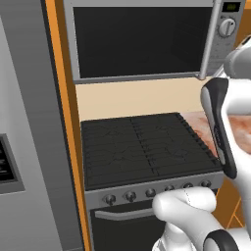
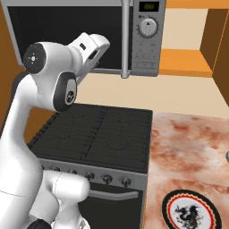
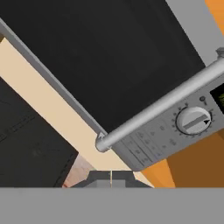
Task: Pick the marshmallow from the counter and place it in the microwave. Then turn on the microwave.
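The gripper (image 3: 111, 179) is closed tight with nothing visible between its fingertips, raised in front of the microwave (image 2: 89, 36), whose dark door looks shut, with the bar handle (image 3: 162, 107) and round dial (image 3: 193, 120) just ahead. The marshmallow cannot be made out on the visible stretch of the counter (image 2: 188, 147), where a round plate (image 2: 191, 210) lies near the front edge; possibly it is already behind the door. By its nature it should be very light, soft and springy, so a gentle pinch across its short sides would suit it best.
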